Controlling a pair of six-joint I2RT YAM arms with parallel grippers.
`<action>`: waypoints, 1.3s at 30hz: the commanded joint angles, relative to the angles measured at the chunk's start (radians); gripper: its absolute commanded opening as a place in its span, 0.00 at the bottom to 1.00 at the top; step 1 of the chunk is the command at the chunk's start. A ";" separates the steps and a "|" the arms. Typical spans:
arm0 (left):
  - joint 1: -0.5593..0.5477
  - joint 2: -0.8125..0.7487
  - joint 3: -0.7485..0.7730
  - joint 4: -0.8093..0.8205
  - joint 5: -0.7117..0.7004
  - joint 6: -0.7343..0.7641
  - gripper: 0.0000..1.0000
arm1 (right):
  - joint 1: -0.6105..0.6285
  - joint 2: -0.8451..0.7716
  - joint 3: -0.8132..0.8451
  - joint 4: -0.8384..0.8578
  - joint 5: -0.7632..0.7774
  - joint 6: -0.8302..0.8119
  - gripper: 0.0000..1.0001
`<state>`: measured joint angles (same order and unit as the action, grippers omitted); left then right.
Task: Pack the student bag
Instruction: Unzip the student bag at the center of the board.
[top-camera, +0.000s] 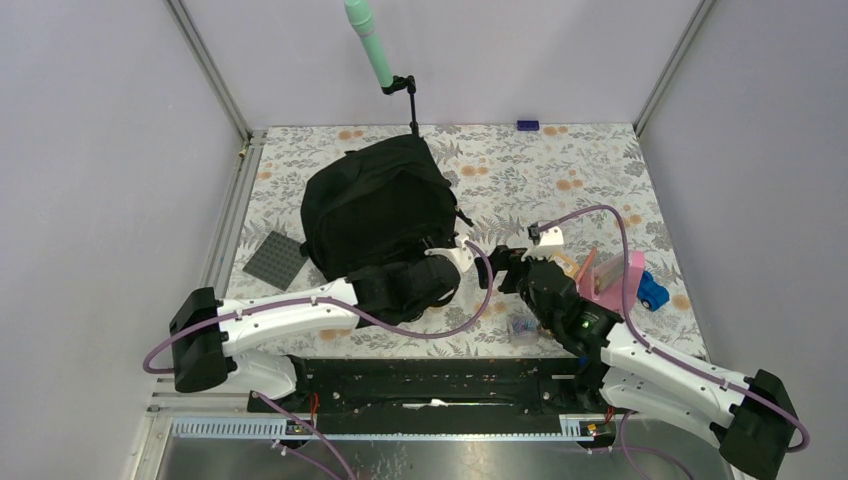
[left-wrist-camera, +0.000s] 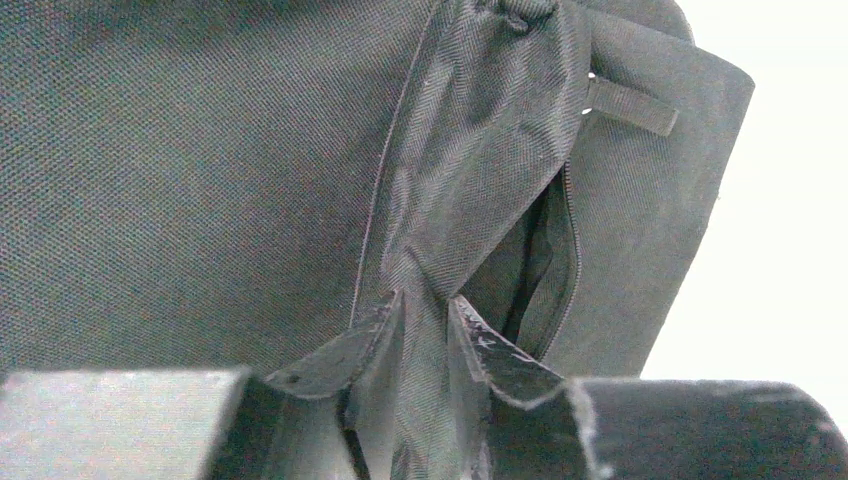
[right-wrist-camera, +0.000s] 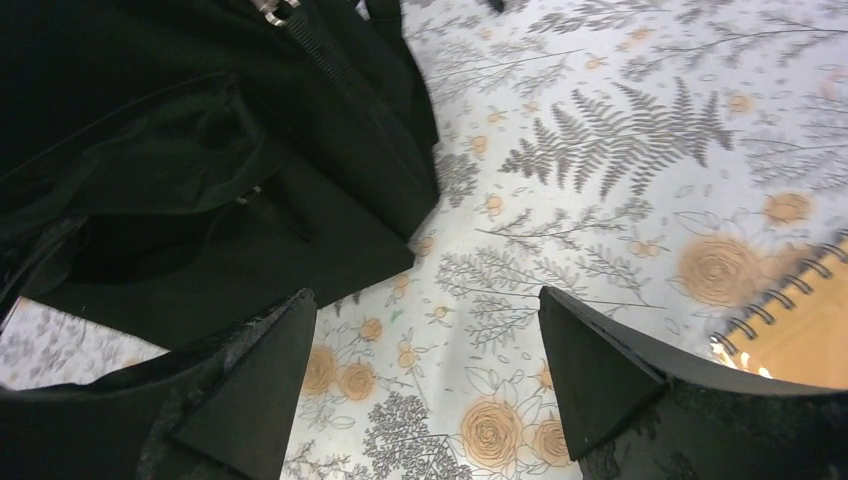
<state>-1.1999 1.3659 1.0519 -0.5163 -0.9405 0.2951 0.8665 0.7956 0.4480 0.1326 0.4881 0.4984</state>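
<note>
Left gripper (left-wrist-camera: 425, 310) pinching fabric fold of student bag (top-camera: 375, 210). Bag left of table (top-camera: 560, 170) centre, long axis roughly 12-to-6 o'clock. Right gripper (right-wrist-camera: 430, 330) spread wide, bag at its 10 o'clock.

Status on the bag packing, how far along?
Done: nothing visibly packed.
In hand: left claw pinches a fold of the black fabric backpack by its zipper opening; right claw hangs open, empty.
Left: grey studded plate, spiral-bound notebook and blue toy car lie outside it.

The left gripper (left-wrist-camera: 425, 300) pinches a fold of the student bag (left-wrist-camera: 200, 150) between nearly closed fingers, while the right gripper (right-wrist-camera: 425, 295) hovers well above the table, fingers spread wide, gripping nothing.
</note>
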 joint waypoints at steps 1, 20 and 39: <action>0.031 -0.059 -0.002 -0.005 0.032 -0.038 0.21 | -0.003 0.032 -0.014 0.134 -0.130 -0.042 0.88; 0.139 -0.192 -0.019 0.016 0.324 -0.130 0.04 | 0.185 0.563 0.096 0.597 -0.060 0.501 0.68; 0.160 -0.212 -0.036 0.033 0.368 -0.148 0.01 | 0.192 0.820 0.253 0.696 -0.039 0.493 0.46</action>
<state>-1.0538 1.1954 1.0203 -0.5213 -0.5751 0.1612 1.0492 1.6150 0.6540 0.7635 0.3981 1.0065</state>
